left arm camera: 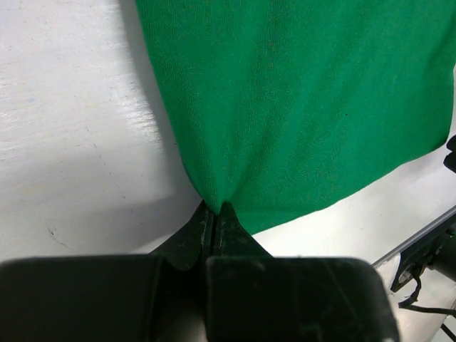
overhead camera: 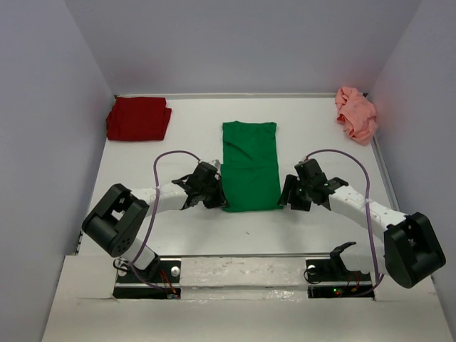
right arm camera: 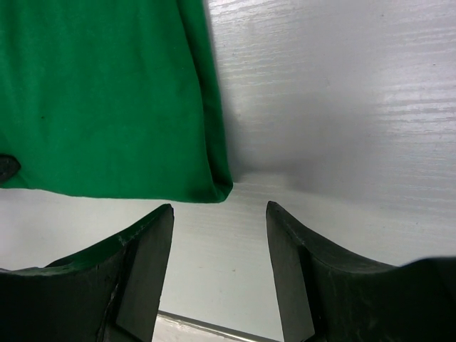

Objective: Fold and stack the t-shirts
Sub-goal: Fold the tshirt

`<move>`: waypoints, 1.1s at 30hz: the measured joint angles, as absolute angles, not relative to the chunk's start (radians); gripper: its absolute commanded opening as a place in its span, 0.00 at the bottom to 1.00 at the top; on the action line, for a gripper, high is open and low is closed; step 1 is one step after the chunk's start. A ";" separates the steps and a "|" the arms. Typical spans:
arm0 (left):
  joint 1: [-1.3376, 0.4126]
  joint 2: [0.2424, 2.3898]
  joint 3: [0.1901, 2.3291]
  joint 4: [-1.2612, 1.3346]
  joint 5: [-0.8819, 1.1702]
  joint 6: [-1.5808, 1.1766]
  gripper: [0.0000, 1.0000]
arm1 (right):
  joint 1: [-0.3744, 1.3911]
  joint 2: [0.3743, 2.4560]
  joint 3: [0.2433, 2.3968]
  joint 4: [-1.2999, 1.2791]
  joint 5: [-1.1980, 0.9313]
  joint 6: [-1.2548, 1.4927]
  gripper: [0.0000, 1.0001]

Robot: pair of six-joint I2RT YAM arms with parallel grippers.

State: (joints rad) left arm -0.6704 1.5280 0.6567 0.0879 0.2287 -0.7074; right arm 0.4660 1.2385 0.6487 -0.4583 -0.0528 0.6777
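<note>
- Tabletop (overhead camera: 249, 235), white and walled on three sides, carried three t-shirts well apart from one another.
- Green t-shirt (overhead camera: 249, 165) lay flat at the centre of the top view, folded into a long upright rectangle between the two arms.
- Dark red t-shirt (overhead camera: 138, 118) sat in the upper left corner of the tabletop as a rough folded square.
- Salmon pink t-shirt (overhead camera: 356, 114) lay crumpled in the upper right corner, close to the wall.
- Left gripper (left arm camera: 216, 214) was at the green t-shirt's lower left corner; its jaws were pressed together, pinching the cloth, which puckered into creases running toward the tips in the left wrist view.
- Right gripper (right arm camera: 219, 214) was low over the tabletop at the shirt's lower right corner; its jaws stood spread with bare tabletop between them.
- In the right wrist view that corner of the green cloth lay just beyond the gap, at the centre of the frame, not gripped.
</note>
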 measured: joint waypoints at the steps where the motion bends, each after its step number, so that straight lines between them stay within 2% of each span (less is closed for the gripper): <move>1: -0.670 1.528 0.657 0.088 0.229 -0.707 0.00 | 0.466 1.239 0.649 -0.455 -0.054 0.678 0.61; 11: -0.670 1.528 0.657 0.089 0.234 -0.703 0.00 | 0.466 1.335 0.649 -0.406 -0.054 0.673 0.60; 21: -0.670 1.528 0.657 0.089 0.235 -0.703 0.00 | 0.466 1.435 0.685 -0.260 -0.097 0.678 0.55; 26: -0.670 1.528 0.656 0.091 0.236 -0.703 0.00 | 0.466 1.438 0.681 -0.247 -0.098 0.695 0.50; 33: -0.670 1.528 0.655 0.093 0.237 -0.703 0.00 | 0.466 1.359 0.617 -0.262 -0.078 0.739 0.50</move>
State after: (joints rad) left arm -0.6701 1.5280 0.6548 0.0929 0.2367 -0.7033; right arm 0.4664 1.3594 0.6174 -0.2615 -0.0784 0.7395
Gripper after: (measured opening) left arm 0.025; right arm 0.497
